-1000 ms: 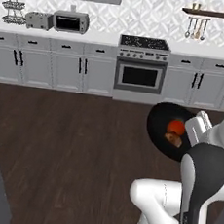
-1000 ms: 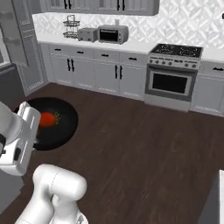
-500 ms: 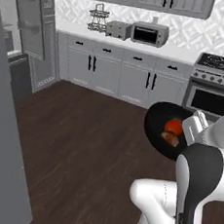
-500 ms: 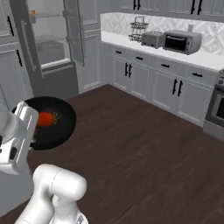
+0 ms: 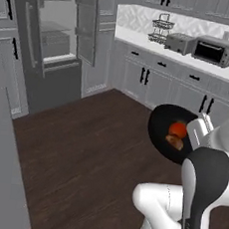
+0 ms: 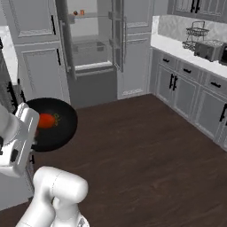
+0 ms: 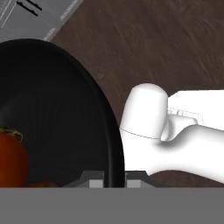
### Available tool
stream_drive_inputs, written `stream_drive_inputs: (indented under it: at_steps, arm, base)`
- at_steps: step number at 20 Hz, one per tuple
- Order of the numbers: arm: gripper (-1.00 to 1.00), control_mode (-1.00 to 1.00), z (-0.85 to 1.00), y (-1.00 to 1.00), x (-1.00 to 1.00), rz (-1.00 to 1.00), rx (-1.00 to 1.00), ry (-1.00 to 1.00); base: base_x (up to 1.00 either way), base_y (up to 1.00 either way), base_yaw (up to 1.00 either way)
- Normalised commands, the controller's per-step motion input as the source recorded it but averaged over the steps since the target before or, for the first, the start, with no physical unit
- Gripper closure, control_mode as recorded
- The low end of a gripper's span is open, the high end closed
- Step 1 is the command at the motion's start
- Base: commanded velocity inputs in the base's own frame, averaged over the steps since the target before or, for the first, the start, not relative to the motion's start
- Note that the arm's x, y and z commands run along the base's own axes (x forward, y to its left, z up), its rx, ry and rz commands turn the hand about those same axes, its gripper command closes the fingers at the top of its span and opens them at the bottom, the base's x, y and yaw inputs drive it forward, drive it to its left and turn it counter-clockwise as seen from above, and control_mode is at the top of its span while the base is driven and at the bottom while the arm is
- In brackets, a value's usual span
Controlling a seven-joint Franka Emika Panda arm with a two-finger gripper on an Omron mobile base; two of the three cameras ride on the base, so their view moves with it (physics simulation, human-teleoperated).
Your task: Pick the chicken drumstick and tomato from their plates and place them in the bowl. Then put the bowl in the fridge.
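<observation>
We count one black bowl (image 5: pixel 166 123), and in it one tomato (image 5: pixel 178 129) and one drumstick (image 5: pixel 174 141). One gripper (image 7: pixel 114 178) is at the bowl rim.

We see one fridge (image 6: pixel 93 53) with its doors open. Inside, on the top shelf, we count two small items (image 6: pixel 78 12), too small to name.

On the counter (image 5: pixel 226 70) we count one wire rack (image 5: pixel 162 29), one toaster (image 5: pixel 177 42) and one toaster oven (image 5: pixel 215 50). The number of cabinet doors below it we cannot tell.
</observation>
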Motion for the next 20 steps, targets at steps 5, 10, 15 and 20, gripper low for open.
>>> stream_drive_inputs:
  at_steps: [5,10,15,20]
  arm:
    - [1.00,1.00,0.00,0.00,0.00,0.00,0.00,0.00]
    - [1.00,1.00,0.00,0.00,0.00,0.00,0.00,0.00]
    - [1.00,1.00,0.00,0.00,0.00,0.00,0.00,0.00]
    - [1.00,1.00,0.00,0.00,0.00,0.00,0.00,0.00]
  base:
    - [0.99,-0.89,0.57]
    - [0.85,-0.97,0.52]
    - [0.72,-1.00,0.41]
    - [0.96,-0.94,0.52]
